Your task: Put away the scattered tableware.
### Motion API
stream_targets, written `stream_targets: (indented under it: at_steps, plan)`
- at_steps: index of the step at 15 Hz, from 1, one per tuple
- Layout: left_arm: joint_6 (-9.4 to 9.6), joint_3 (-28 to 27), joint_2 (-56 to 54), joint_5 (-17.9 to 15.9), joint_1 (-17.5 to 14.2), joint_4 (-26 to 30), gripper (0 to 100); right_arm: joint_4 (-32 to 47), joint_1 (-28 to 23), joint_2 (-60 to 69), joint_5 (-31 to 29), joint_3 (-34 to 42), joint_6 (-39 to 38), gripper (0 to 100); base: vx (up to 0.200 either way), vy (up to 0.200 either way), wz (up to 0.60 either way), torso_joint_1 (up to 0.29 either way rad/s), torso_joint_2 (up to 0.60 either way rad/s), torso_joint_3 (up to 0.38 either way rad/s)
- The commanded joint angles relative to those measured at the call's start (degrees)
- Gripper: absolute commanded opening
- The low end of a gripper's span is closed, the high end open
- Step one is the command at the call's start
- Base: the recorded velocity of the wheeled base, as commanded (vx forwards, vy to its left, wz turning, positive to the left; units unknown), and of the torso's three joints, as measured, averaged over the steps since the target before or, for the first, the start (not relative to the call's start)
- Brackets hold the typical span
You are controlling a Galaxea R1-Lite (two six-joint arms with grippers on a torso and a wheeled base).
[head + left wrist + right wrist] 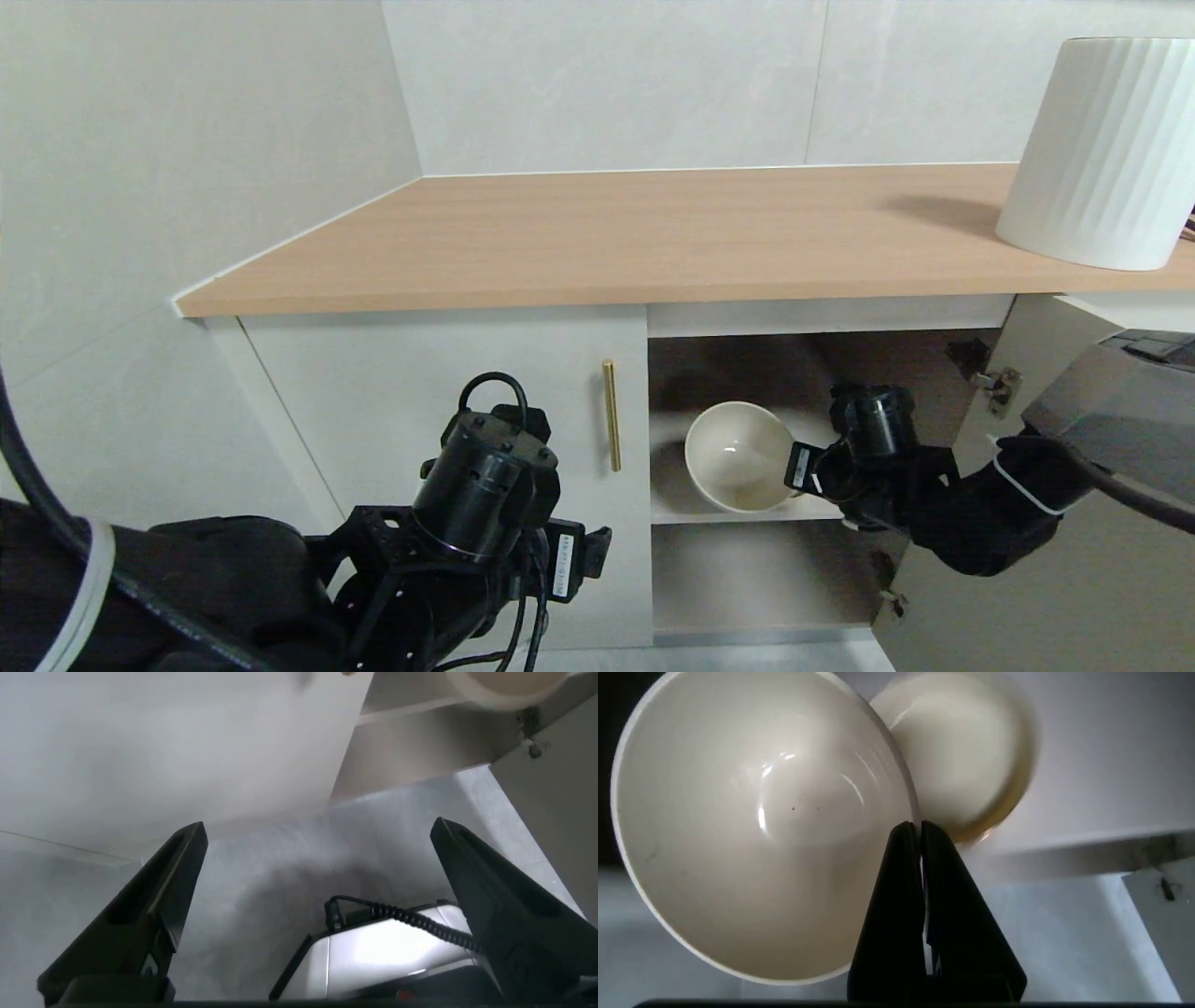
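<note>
My left gripper (318,831) hangs spread wide and empty, well apart from the work. The bowl (736,455) tilts on edge at the cabinet shelf (677,513), just left of my right gripper (920,833), which is clamped on its rim. Another dish (971,756) seemingly sits behind it.

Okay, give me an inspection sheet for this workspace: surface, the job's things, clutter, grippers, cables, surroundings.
Surface: wooden countertop carrying a white ribbed container at its right end.
Job's things: cream bowl tipped on its side at the cabinet's middle shelf; a second cream dish sits behind it.
Clutter: nothing seen.
Grippers: right gripper, jaws shut on the bowl's rim; left gripper, jaws open, holding nothing, low before the closed door.
Cables: black coiled cable past the left gripper's jaws.
Surroundings: right cabinet door open; gold handle on the closed one; tiled wall.
</note>
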State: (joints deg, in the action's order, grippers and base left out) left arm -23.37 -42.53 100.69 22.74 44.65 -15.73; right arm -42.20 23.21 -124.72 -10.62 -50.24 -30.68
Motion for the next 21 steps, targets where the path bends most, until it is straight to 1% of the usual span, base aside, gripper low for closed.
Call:
stream_targets:
  at_steps: [1, 6, 8, 21]
  plan:
    - [-0.01, -0.01, -0.41, 0.29, -0.01, -0.01, 100, 0.02, -2.12, -1.66, -0.28, -2.41, -0.87, 0, 0.0, 0.0, 0.0, 0.0, 0.0, 0.0]
    - [-0.01, -0.01, -0.59, 0.47, -0.27, -0.01, 100, 0.37, -5.19, -5.27, -3.27, -6.19, -0.87, 0, 0.0, 0.0, 0.0, 0.0, 0.0, 0.0]
    - [-0.01, -0.01, -0.59, 0.47, -0.36, -0.01, 100, 0.54, -6.25, -6.67, -3.62, -7.33, -0.78, 0, 0.0, 0.0, 0.0, 0.0, 0.0, 0.0]
    - [-0.19, -0.01, -0.59, 0.56, -0.36, -0.01, 100, 0.63, -6.69, -8.34, -3.62, -8.03, -0.43, 0, 0.0, 0.0, 0.0, 0.0, 0.0, 0.0]
